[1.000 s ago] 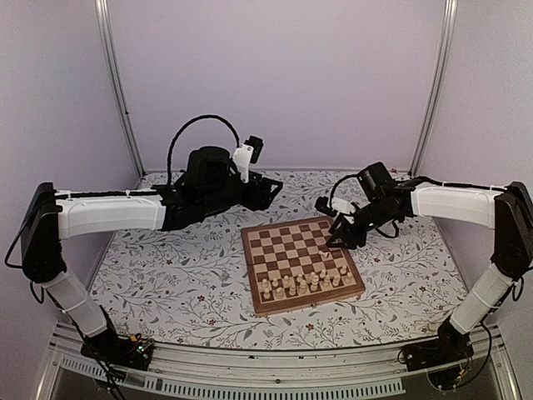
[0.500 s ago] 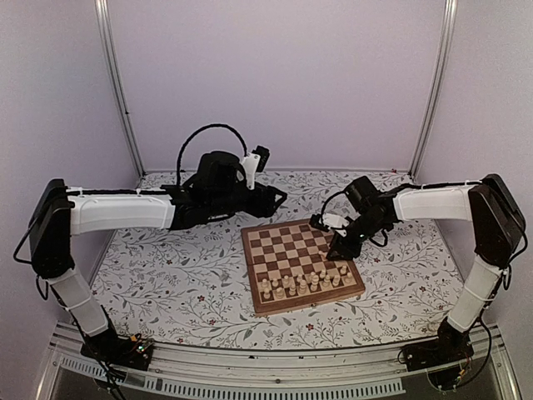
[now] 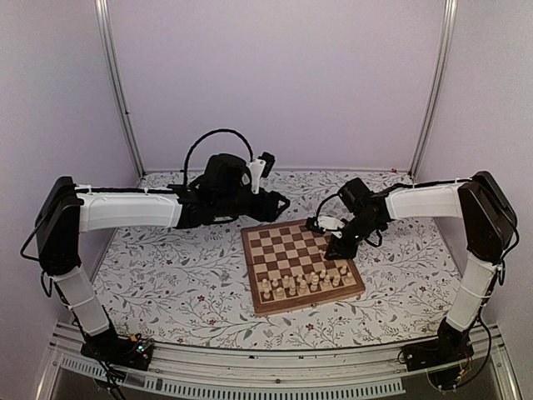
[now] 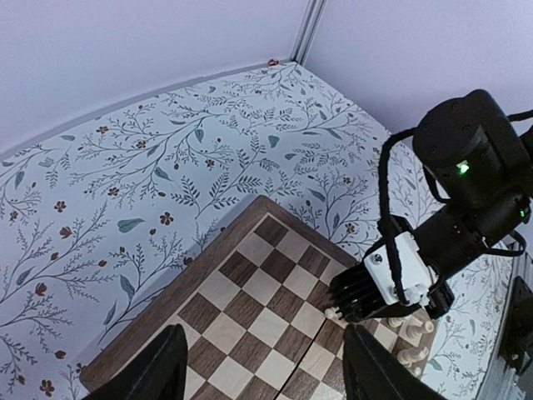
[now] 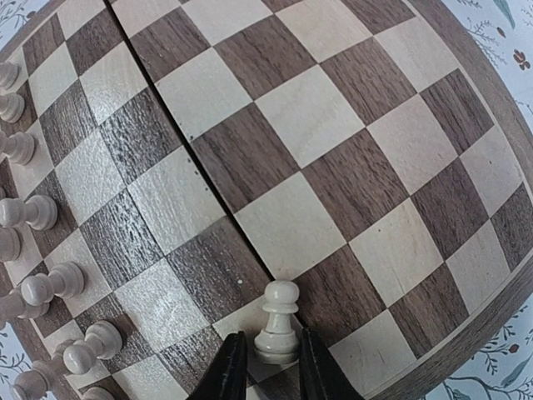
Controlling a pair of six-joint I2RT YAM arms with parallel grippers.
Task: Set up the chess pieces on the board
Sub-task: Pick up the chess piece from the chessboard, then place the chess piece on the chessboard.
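Right wrist: **Desk:** Lone pawn [image 5: 277, 321] upright near the board [image 5: 333, 108] edge, right gripper [image 5: 268, 350] fingers [image 5: 234, 367] flanking its base (about to pinch). Why there?

**Photographer:** Probably closing on it to pick it up. Left gripper [image 4: 262, 371] spread wide, empty, parked above the far corner, out of the way. Count: one board, one pawn here, other chess pieces [image 3: 304, 282] in two near rows, too small to tally.

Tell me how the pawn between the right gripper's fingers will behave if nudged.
The pawn looks rigid turned wood, probably light. Tall over a narrow round base, it would likely tip easily, then roll on the smooth board.
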